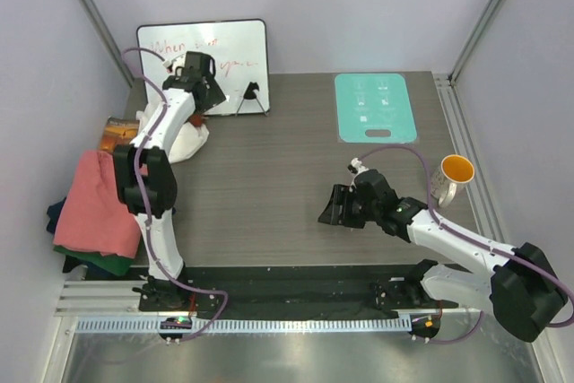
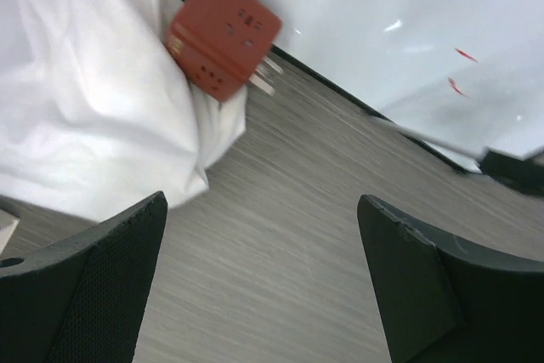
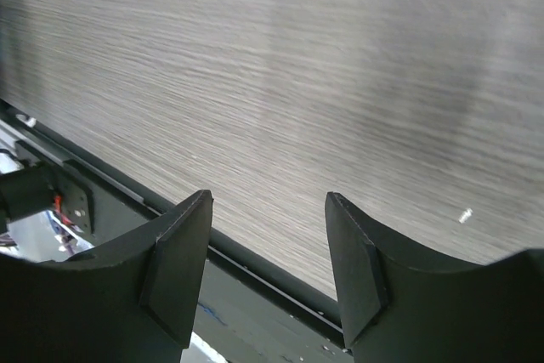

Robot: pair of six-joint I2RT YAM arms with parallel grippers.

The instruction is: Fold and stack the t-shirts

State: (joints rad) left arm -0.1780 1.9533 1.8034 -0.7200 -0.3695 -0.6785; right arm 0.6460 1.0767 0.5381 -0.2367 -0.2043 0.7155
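A crumpled white t-shirt lies at the far left of the table, below the whiteboard. In the left wrist view the white t-shirt fills the upper left. A salmon-pink t-shirt hangs over the table's left edge, on top of a dark green t-shirt and a navy t-shirt. My left gripper is open above bare table, just right of the white shirt, holding nothing. Near the front middle of the table my right gripper is open and empty.
A whiteboard stands at the back left, with a red-brown plug cube leaning at its foot against the white shirt. A teal mat lies at the back right. A white mug with a yellow inside stands at the right. A black rail runs along the near edge.
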